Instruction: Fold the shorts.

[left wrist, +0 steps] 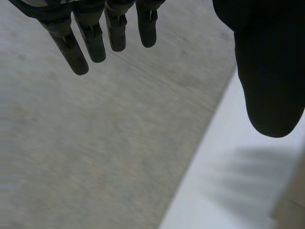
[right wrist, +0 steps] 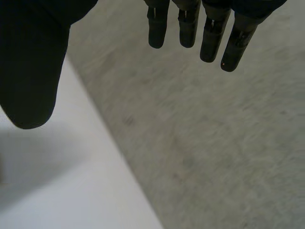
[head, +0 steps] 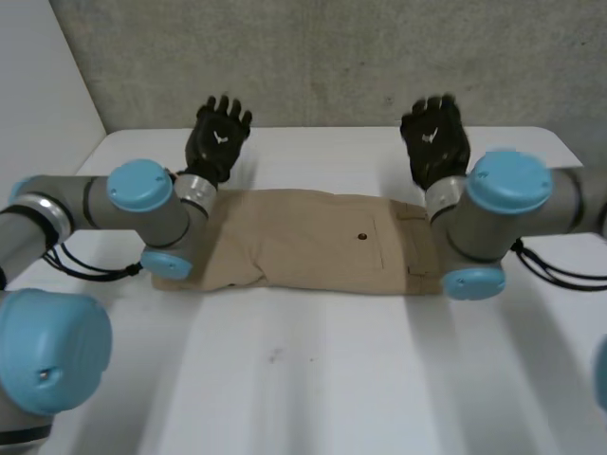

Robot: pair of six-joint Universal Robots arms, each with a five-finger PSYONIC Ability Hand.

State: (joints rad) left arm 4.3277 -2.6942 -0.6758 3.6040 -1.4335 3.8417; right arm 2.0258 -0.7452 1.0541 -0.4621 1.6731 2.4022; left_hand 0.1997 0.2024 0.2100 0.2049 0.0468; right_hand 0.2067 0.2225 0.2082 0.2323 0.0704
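Tan shorts are laid flat across the middle of a white table, folded into a long band, with a dark button facing up and the waistband toward the robot's right. The two ends of the band are partly covered in the head view by the left arm and the right arm.

The left hand and the right hand are held raised beyond the far edge of the shorts, well apart from each other and clear of the cloth.

In the left wrist view the fingers are seen straight and spread away from the thumb, with nothing held between them. The same is seen in the right wrist view: straight fingers, the thumb set apart, nothing grasped.

A grey wall is seen behind the table in the head view. In both wrist views a grey surface is met by a strip of white table.
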